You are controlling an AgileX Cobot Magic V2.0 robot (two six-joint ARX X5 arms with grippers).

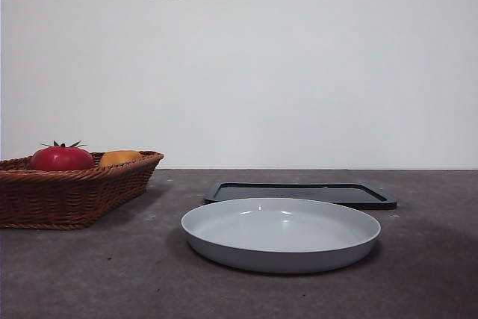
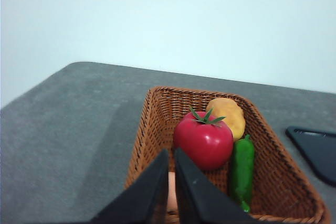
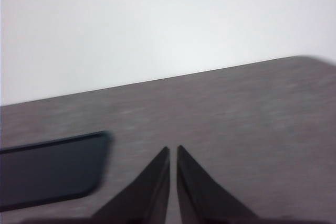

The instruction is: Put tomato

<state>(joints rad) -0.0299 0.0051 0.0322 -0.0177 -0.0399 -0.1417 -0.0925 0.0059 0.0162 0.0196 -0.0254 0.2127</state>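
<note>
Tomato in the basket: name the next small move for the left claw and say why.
Probably open the left claw and ease it toward the tomato. Its jaws are nearly closed, holding nothing, and the tomato sits untouched in the wicker basket just ahead.

The tomato has a smooth, glossy red skin. The basket is woven brown wicker, rough and ribbed. The plate looks like smooth pale-grey ceramic with a soft sheen. The tray is black and slightly shiny. The tabletop is matt, grainy grey.
</note>
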